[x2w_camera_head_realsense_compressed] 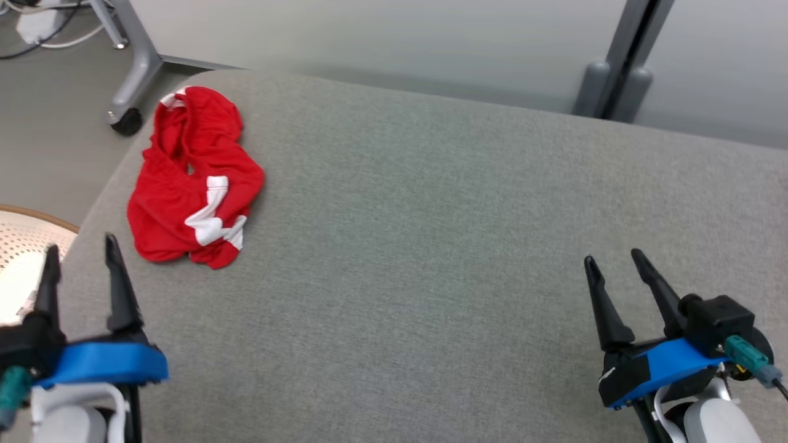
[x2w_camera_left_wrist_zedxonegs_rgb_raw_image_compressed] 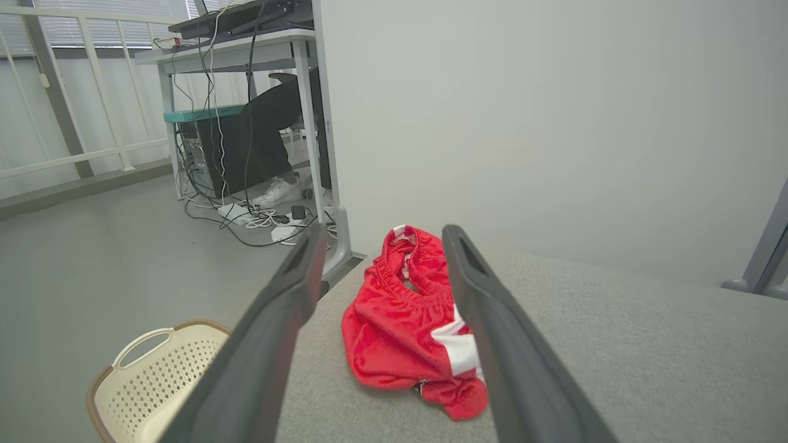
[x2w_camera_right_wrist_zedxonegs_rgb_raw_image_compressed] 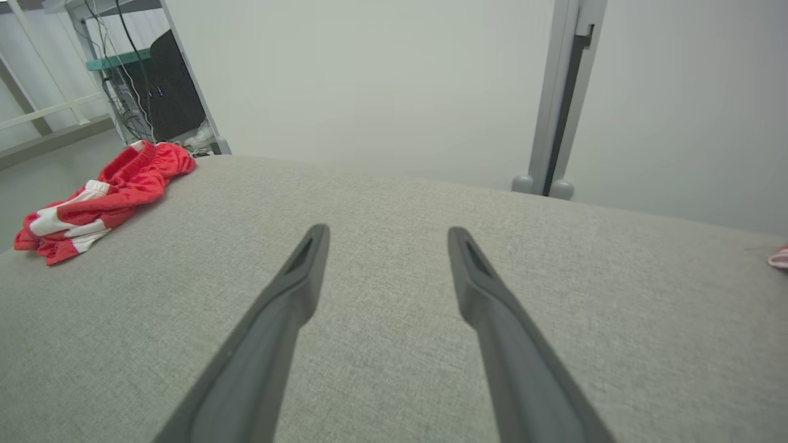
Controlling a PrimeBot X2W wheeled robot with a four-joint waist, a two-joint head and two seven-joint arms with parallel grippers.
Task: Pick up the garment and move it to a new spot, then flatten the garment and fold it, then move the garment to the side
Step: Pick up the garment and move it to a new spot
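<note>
The garment (x2w_camera_head_realsense_compressed: 194, 178) is a pair of red shorts with white stripes, crumpled in a heap near the far left corner of the grey padded surface (x2w_camera_head_realsense_compressed: 431, 246). It also lies ahead in the left wrist view (x2w_camera_left_wrist_zedxonegs_rgb_raw_image_compressed: 406, 320) and far off to the left in the right wrist view (x2w_camera_right_wrist_zedxonegs_rgb_raw_image_compressed: 104, 194). My left gripper (x2w_camera_head_realsense_compressed: 80, 246) stands open at the lower left, a short way in front of the garment and apart from it, nothing between its fingers. My right gripper (x2w_camera_head_realsense_compressed: 612, 258) stands open at the lower right, far from the garment, over bare fabric.
A cream perforated basket (x2w_camera_left_wrist_zedxonegs_rgb_raw_image_compressed: 154, 381) sits on the floor off the surface's left edge. A desk with cables and a person's legs (x2w_camera_left_wrist_zedxonegs_rgb_raw_image_compressed: 271, 135) lies beyond the far left corner. A grey wall and post (x2w_camera_head_realsense_compressed: 622, 61) stand behind. A small pink thing (x2w_camera_right_wrist_zedxonegs_rgb_raw_image_compressed: 779, 257) lies at the far right.
</note>
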